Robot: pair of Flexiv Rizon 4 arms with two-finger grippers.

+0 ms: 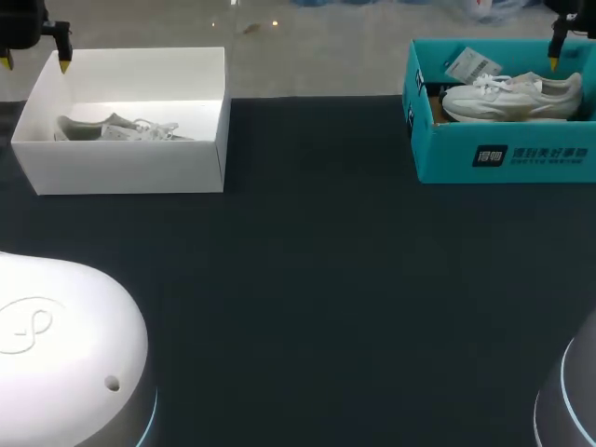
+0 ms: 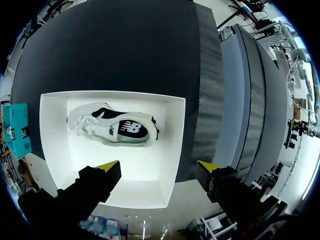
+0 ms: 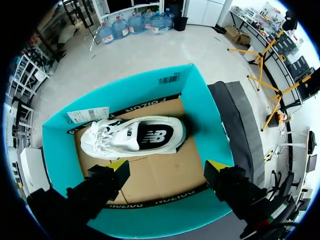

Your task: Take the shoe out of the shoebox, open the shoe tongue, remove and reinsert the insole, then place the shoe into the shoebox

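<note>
The left end effector (image 2: 159, 166) hangs over the white box (image 2: 52, 130) with its yellow-tipped fingers spread wide and nothing between them. Ahead of the fingers, the white-box shoe (image 2: 115, 127) sits on the box floor, sole down. Its laces are tied, and a dark insole with a white logo shows through the opening. The box walls stand around the shoe and nothing lies over it.

The right end effector (image 3: 167, 165) is likewise wide open and holds nothing. It is poised over the teal box (image 3: 200, 110). The teal-box shoe (image 3: 132, 137) rests upright on the brown cardboard floor ahead of the fingers, and its dark insole also carries a white logo. A hang tag (image 3: 87, 115) with a barcode lies by the laced end, against the box wall. A barcode sticker (image 3: 169, 79) sits on the inside of the wall beyond the shoe, and a black strip with white lettering edges the floor.

In the head view the boxes stand well apart at the far corners of the dark worktop (image 1: 317, 279). The teal box's near wall bears black print.
</note>
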